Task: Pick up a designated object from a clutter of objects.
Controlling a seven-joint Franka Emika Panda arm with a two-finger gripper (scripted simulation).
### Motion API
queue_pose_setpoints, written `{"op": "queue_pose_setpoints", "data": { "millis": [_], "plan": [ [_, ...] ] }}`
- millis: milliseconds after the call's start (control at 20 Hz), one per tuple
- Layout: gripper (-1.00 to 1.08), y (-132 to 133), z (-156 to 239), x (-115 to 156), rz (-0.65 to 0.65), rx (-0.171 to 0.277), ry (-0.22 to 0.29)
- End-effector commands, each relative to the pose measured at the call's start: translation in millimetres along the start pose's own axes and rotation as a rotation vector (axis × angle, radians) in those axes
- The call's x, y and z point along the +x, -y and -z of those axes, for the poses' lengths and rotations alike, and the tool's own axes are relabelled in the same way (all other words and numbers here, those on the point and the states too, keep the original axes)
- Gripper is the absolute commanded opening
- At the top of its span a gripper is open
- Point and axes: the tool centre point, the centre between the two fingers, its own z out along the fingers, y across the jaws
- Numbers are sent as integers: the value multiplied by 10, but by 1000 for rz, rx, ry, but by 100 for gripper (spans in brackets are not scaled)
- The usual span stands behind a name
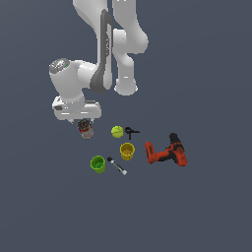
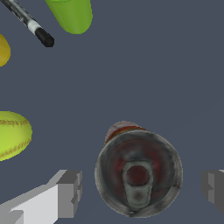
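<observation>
The hand (image 2: pixel 140 188) is open, its two fingers (image 2: pixel 70 192) standing on either side of the can (image 2: pixel 138 173) with gaps between pads and can. The can stands upright on the worktop (image 1: pixel 206 211), directly under the hand, at the exterior view's left of the clutter. Near it lie the yellow-green ball (image 1: pixel 117 131), the green cup (image 1: pixel 98 164) and the pen-like stick (image 1: pixel 117 166).

In the exterior view we look down from high up and well back, taking in the arm and the whole clutter around the can (image 1: pixel 85 129). In the wrist view we look straight down, close onto the can (image 2: pixel 138 173) top. Both views share the can, the ball (image 1: pixel 117 131) (image 2: pixel 11 134) beside it, the green cup (image 1: pixel 98 164) (image 2: pixel 72 15) and the pen-like stick (image 1: pixel 117 166) (image 2: pixel 30 24).
</observation>
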Motion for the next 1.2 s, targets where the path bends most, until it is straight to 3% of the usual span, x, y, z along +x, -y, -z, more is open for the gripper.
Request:
{"op": "queue_pose_setpoints", "data": {
  "millis": [0, 550, 600, 1150],
  "plan": [
    [100, 1, -91, -8, 0, -1, 1],
    [100, -5, -413, -17, 1, -1, 1],
    [-100, -5, -413, -17, 1, -1, 1],
    [-100, -11, -400, -19, 0, -1, 0]
  ]
}}
